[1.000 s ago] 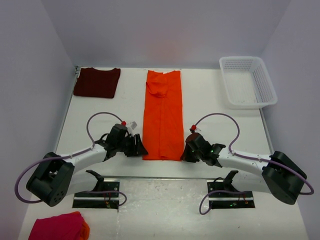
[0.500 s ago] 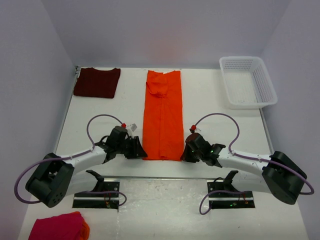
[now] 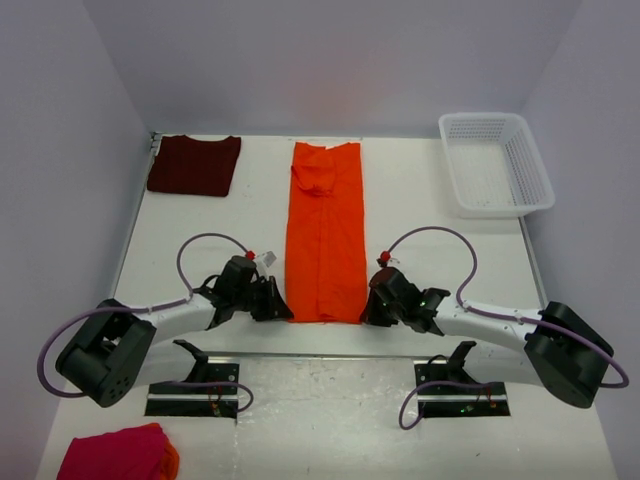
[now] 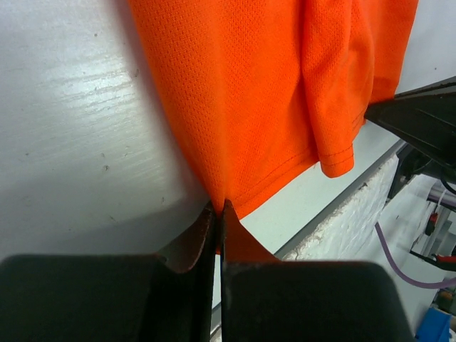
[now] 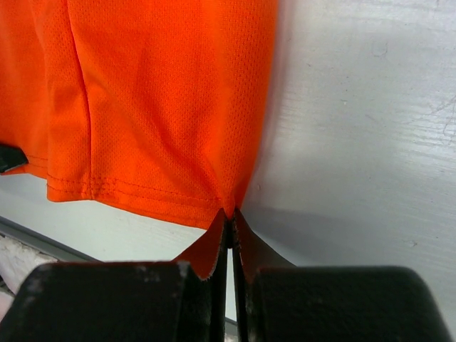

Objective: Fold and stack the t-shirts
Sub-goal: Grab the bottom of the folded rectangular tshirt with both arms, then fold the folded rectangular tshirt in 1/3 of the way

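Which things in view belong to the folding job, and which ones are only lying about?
Job: bright orange cloth t-shirt, near corners pinched by the left gripper and right gripper; dark maroon cloth t-shirt, far left.
Lying about: white plastic mesh basket, far right; pink-red cloth bundle, near left corner.

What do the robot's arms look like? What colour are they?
The left arm and right arm are each a white tube between chunky black joints. A thin purple cable loops above each, by a small red tip. The left end effector and right end effector are black blocks, each with two thin flat fingers.
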Action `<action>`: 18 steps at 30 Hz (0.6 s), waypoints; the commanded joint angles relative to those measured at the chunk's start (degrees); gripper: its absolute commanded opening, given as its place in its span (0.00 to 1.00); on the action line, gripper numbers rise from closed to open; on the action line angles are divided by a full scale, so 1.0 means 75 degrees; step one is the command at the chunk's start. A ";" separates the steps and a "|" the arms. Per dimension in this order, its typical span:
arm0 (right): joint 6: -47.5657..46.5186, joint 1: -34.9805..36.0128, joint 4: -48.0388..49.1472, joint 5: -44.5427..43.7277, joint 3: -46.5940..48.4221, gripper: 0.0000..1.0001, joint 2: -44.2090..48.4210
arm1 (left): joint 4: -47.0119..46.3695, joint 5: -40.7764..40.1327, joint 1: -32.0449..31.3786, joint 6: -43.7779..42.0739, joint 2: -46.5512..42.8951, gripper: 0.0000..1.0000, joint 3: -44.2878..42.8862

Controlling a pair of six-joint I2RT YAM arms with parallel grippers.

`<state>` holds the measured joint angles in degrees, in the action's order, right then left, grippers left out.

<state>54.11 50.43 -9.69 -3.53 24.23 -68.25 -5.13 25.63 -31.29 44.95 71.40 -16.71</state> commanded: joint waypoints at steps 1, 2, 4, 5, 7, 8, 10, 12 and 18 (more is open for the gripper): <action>-0.0066 0.0270 -0.0604 -0.0441 0.0214 0.00 -0.0111 | -0.0091 0.0122 -0.0059 0.0030 -0.0214 0.00 0.0282; -0.0089 0.0341 -0.0687 -0.0536 0.0273 0.00 -0.0100 | 0.0014 0.0064 -0.0070 0.0053 -0.0447 0.00 0.0329; -0.0078 0.0505 -0.1038 -0.0863 0.0449 0.00 -0.0053 | 0.0295 -0.0007 -0.0070 0.0089 -0.0717 0.00 0.0446; -0.0020 0.0715 -0.1167 -0.0970 0.0507 0.00 -0.0018 | 0.0389 0.0005 -0.0070 0.0089 -0.0997 0.00 0.0493; 0.0051 0.0927 -0.1529 -0.1181 0.0648 0.00 0.0123 | 0.0612 0.0075 -0.0071 0.0124 -0.1291 0.00 0.0575; 0.0098 0.1044 -0.1613 -0.1298 0.0672 0.00 0.0170 | 0.0671 0.0098 -0.0094 0.0136 -0.1583 0.00 0.0599; 0.0156 0.1196 -0.1858 -0.1380 0.0742 0.00 0.0286 | 0.1184 0.0110 -0.0106 0.0089 -0.1831 0.00 0.0587; 0.0239 0.1349 -0.2035 -0.1521 0.0847 0.00 0.0346 | 0.1432 0.0087 -0.0117 0.0089 -0.2229 0.00 0.0576; 0.0485 0.1876 -0.2433 -0.1744 0.1047 0.00 0.0557 | 0.1843 0.0180 -0.0152 0.0089 -0.2863 0.00 0.0692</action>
<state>55.90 63.40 -24.43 -13.08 29.71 -65.17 5.80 25.80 -32.05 45.45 51.09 -12.29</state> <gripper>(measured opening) 0.007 0.008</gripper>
